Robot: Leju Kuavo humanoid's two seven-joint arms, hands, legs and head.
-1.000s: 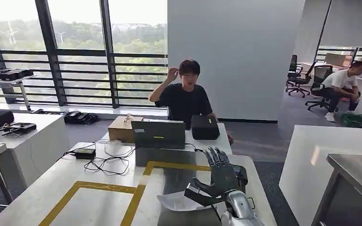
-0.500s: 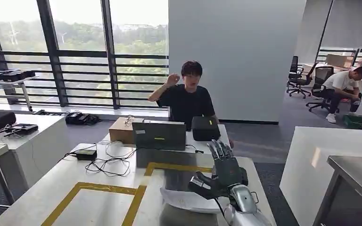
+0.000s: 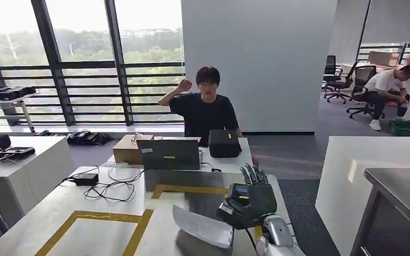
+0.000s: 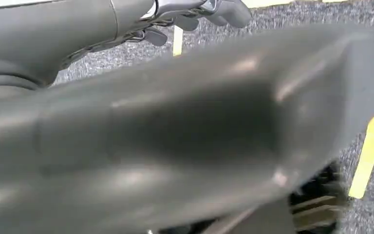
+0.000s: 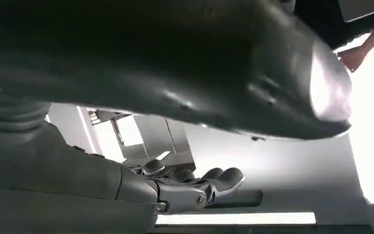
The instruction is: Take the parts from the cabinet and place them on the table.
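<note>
While we're standing at the near end of the table, our right hand is open and empty beside the part, a flat grey metal-looking plate, thumb held out, the other fingers sticking up behind it. The part is at the table's near right area, tilted, beside the yellow tape outline; touching the table or not, we can't tell. Right wrist view is showing part of our own hand close up, blurred, with the fingers beside it.

Our left hand is hanging over grey carpet away from the table, fingers curling slightly. A big blurred dark shape is blocking that view, so we can't tell whether it's grasping anything.

Further along the table from the part: a laptop, a cardboard box, a black case, a power brick with cables. A person is sitting behind the table's far end with one hand raised to their head. Another person is sitting well off to the table's right
</note>
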